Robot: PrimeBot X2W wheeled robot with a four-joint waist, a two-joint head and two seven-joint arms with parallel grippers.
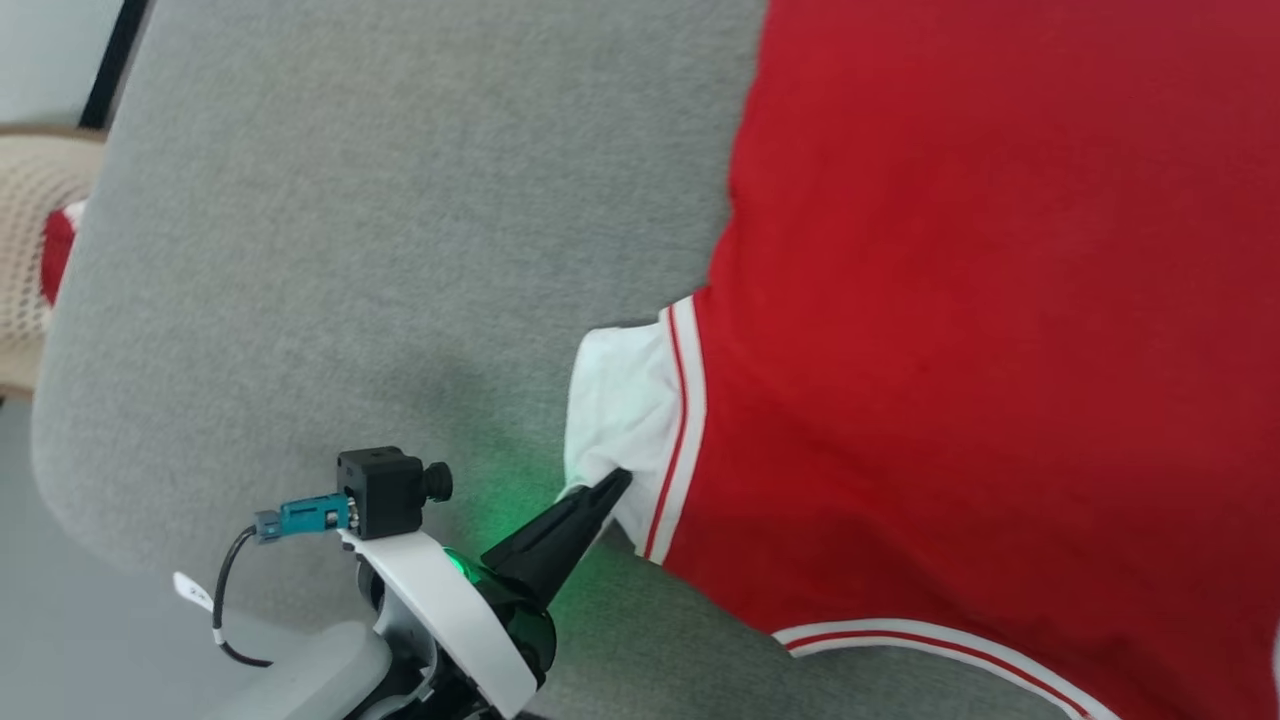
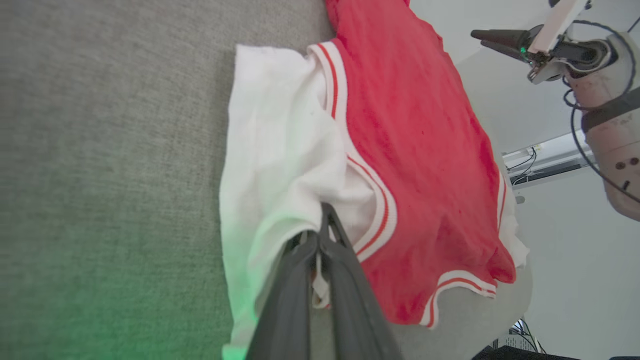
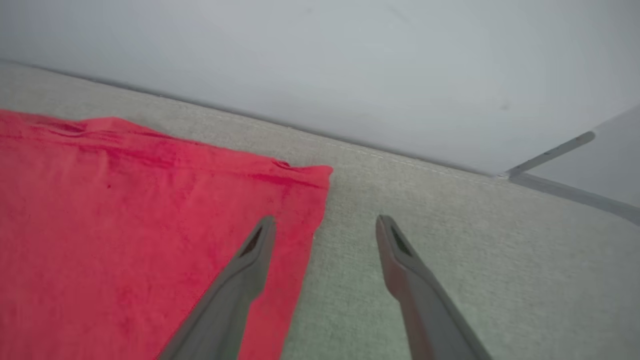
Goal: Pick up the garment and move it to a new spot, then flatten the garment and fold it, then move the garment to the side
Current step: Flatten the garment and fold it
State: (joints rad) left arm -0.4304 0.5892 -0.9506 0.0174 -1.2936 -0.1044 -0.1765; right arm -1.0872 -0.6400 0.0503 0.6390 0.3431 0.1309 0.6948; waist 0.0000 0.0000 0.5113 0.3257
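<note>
Near the grey cushion's [image 1: 350, 250] front edge, the left claw [image 1: 617, 481] is pinching the white panel of the garment [image 1: 950, 350], so flattening is likely beginning. Farther back, the right claw [image 3: 325, 225] is hanging spread open over the garment's red corner and probably needs to close there and pull taut. The head view is cutting off the garment's right side.

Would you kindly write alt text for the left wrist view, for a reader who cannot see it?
The left gripper, shut, pinches the white edge of the red shirt, which lies on a grey cushion. The right gripper hangs open in the air at the upper right, apart from the fabric.
</note>
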